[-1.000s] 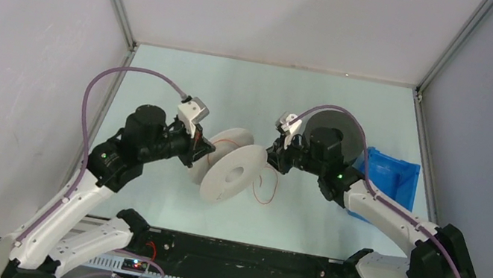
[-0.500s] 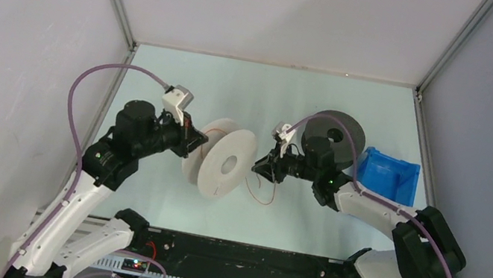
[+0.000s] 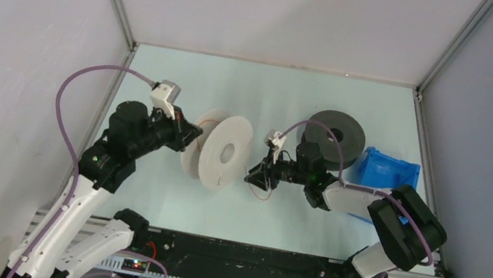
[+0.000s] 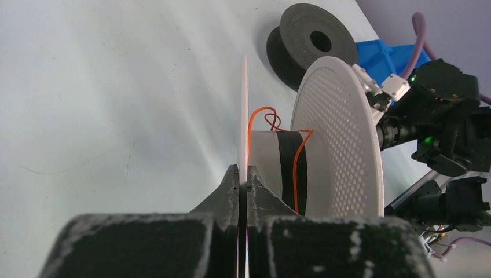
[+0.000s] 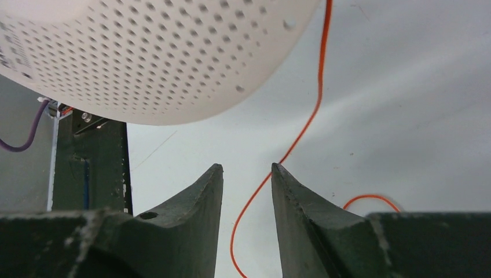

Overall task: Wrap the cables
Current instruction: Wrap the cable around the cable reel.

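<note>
A white flanged spool (image 3: 224, 153) is held in the air over mid-table. My left gripper (image 4: 243, 171) is shut on its near flange (image 4: 244, 110), holding it upright. A thin reddish cable (image 4: 298, 156) loops over the spool's core, which bears a black band. The loose end of the cable (image 3: 259, 189) lies on the table right of the spool. My right gripper (image 5: 246, 168) is open low over the table, with the cable (image 5: 301, 130) running on the table between its fingers. No blue cable is in view.
A dark grey spool (image 3: 335, 137) lies flat at the back right. A blue bin (image 3: 389, 174) sits to its right. Grey walls close in both sides, and a black rail (image 3: 238, 259) runs along the near edge.
My left arm has drawn the white spool to the left and turned it more upright. My right gripper has moved left and down to the loose cable on the table.
</note>
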`<act>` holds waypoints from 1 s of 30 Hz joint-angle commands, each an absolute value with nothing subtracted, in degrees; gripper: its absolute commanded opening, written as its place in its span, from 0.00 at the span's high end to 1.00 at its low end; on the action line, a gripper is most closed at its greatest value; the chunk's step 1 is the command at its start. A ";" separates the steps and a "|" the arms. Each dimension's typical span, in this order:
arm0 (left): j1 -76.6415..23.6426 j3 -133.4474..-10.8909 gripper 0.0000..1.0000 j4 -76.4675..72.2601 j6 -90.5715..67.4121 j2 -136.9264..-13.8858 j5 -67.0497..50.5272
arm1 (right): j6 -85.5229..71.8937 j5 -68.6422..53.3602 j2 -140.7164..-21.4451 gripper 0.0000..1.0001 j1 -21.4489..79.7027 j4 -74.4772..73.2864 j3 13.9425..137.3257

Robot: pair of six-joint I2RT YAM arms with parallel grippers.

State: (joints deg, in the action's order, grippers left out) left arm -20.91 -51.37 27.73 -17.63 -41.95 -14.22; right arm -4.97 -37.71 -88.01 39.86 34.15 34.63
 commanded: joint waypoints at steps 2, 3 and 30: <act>-19.82 -51.74 1.00 21.77 -20.76 -40.20 -13.34 | -4.16 -37.93 -90.42 0.58 39.78 36.89 34.28; -19.71 -51.67 1.00 21.78 -20.84 -40.02 -12.83 | -4.10 -38.17 -90.65 0.58 39.81 36.20 34.28; -12.28 -47.49 1.00 14.34 -35.68 -39.99 -8.37 | -7.18 -33.92 -97.24 0.79 43.61 34.10 34.28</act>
